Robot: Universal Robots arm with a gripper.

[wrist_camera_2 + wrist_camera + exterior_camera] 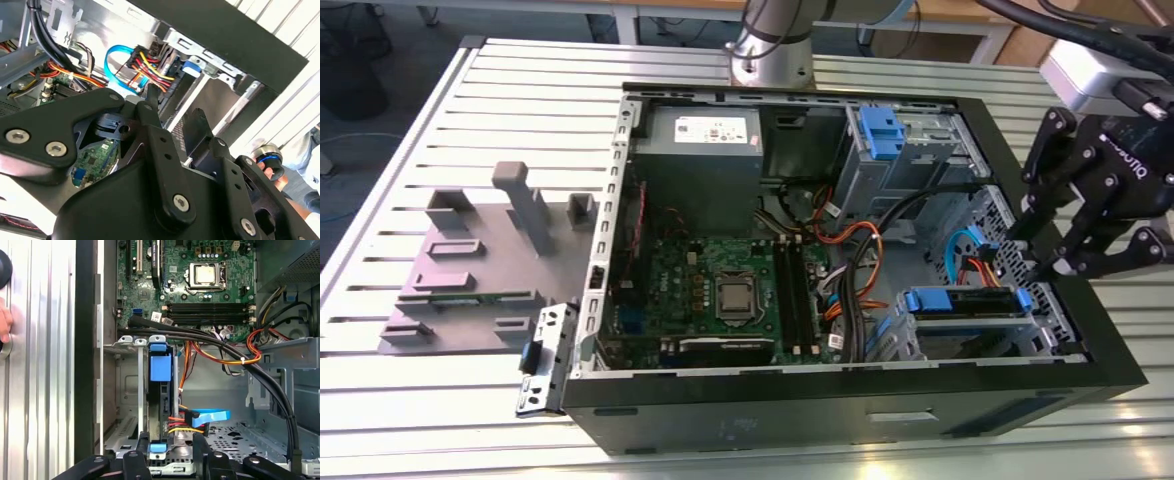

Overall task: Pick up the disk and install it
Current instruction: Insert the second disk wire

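Note:
The disk [966, 304] sits on edge in the drive cage at the front corner of the open computer case [854, 395], on the exterior view's right. Its blue carrier handle [160, 367] faces up and the drive body [161, 410] looks dark from the edge. My black gripper [1058, 262] hovers over that corner of the case, a little above the cage. It is open: in the first wrist view the two fingers [200, 450] stand apart on either side of the disk's line, holding nothing. The second wrist view shows my gripper [172, 107] above the blue carrier [190, 67].
Red, yellow and orange wires and a blue data cable [210, 416] plug in beside the disk. A black cable bundle [210, 337] crosses above the cage. Inside the case are the motherboard [720, 290] and grey power supply [700, 140]. A grey fixture [480, 260] lies on the table. A person's hand [270, 167] is nearby.

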